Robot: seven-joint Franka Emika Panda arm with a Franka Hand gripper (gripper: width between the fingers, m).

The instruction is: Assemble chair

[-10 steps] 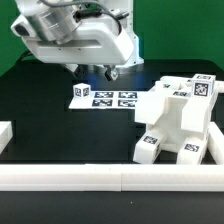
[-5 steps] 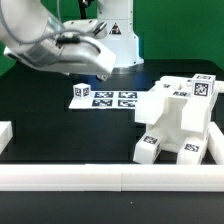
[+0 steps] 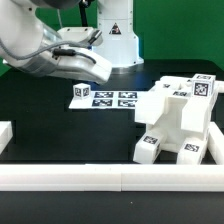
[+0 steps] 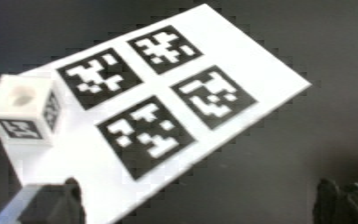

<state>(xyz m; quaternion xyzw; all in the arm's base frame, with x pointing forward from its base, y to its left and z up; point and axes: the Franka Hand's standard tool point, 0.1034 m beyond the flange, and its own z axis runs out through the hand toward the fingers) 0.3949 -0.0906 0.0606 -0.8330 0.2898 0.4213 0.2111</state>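
Observation:
The chair (image 3: 178,120) stands as a joined blocky white body with tags at the exterior view's right, on the black table. A small white tagged cube (image 3: 80,92) (image 4: 19,110) rests at the marker board's end toward the exterior view's left. My gripper (image 3: 88,76) (image 4: 202,205) hovers above that end of the board, well apart from the chair. In the wrist view its two dark fingertips (image 4: 51,205) stand wide apart with nothing between them, so it is open. The cube lies beyond the fingers and is not touched.
The marker board (image 3: 108,99) (image 4: 247,60) lies flat mid-table with its tags showing. A long white border rail (image 3: 110,179) runs along the front, with a short piece (image 3: 5,134) at the exterior view's left. The robot base (image 3: 116,35) stands at the back.
The arm has swung toward the exterior view's left and tilted, carrying the gripper from over the board's middle to its end by the cube. The jaws stayed open; chair and cube have not moved.

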